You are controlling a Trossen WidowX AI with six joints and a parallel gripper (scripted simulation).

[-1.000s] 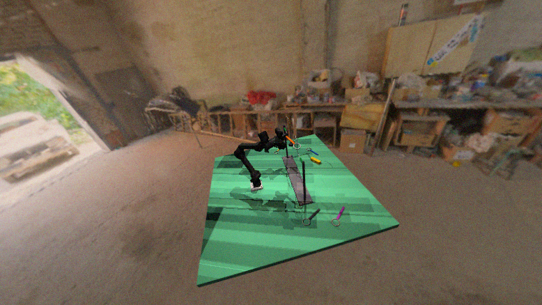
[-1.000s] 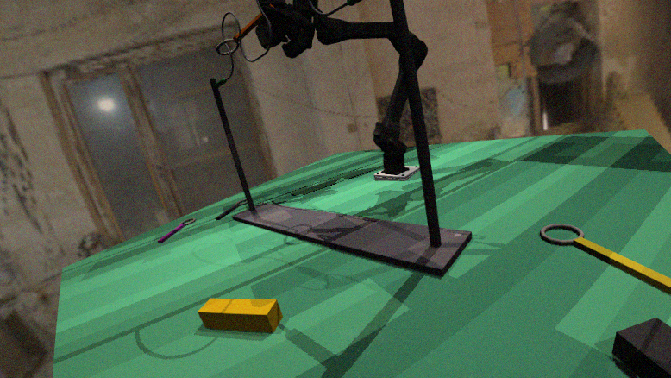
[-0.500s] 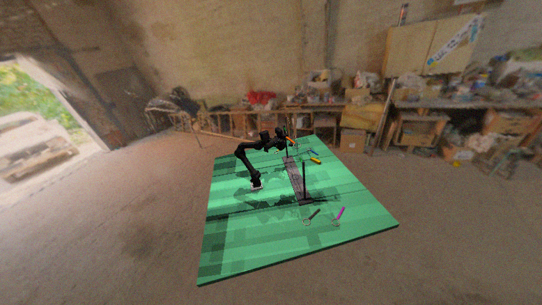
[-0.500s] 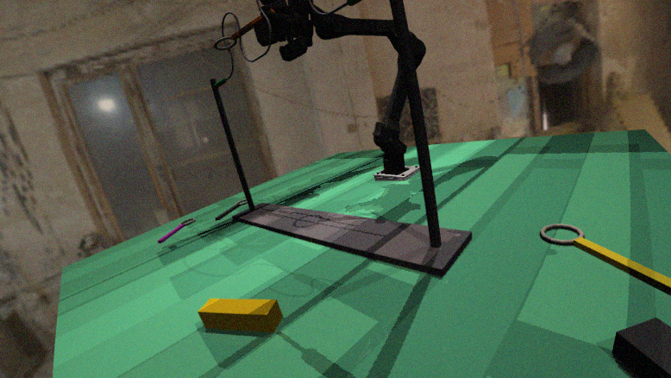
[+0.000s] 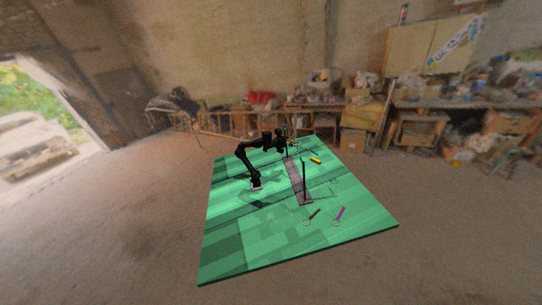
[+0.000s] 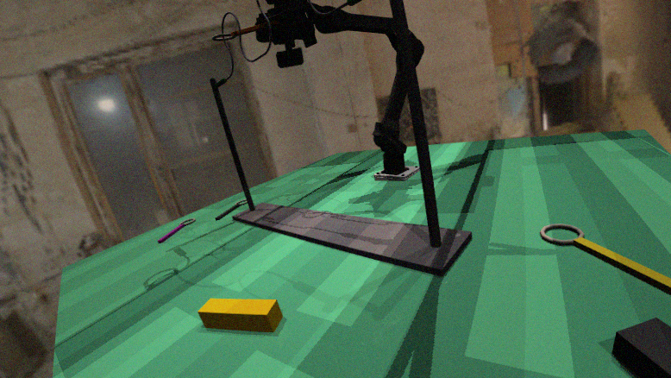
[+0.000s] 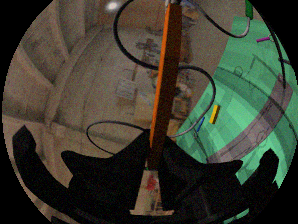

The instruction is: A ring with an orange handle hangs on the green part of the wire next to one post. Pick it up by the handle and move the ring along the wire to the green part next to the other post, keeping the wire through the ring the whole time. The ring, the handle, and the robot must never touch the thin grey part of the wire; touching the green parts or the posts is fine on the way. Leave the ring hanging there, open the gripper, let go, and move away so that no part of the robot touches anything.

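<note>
The orange handle (image 5: 290,141) (image 6: 246,30) (image 7: 167,65) is held between the fingers of my gripper (image 6: 260,28) (image 7: 153,133), which is shut on it. The ring (image 5: 297,143) (image 6: 221,39) is at the handle's far end, high above the base plate, and appears to be around the wire. It is on a curved grey stretch above the post (image 6: 232,145) (image 5: 304,182). A green part (image 6: 221,83) is at that post's top. The other post (image 6: 422,164) (image 5: 286,149) is nearer my arm in the top view. Whether the ring touches the wire cannot be told.
Grey wire loops (image 7: 215,92) curve close around the handle and gripper. The grey base plate (image 6: 347,236) joins the posts. A yellow block (image 5: 315,160) (image 6: 239,314), a magenta-handled ring tool (image 5: 340,213), a dark one (image 5: 314,214), a yellow-handled one (image 6: 619,262) and a black block (image 6: 648,347) lie on the green table.
</note>
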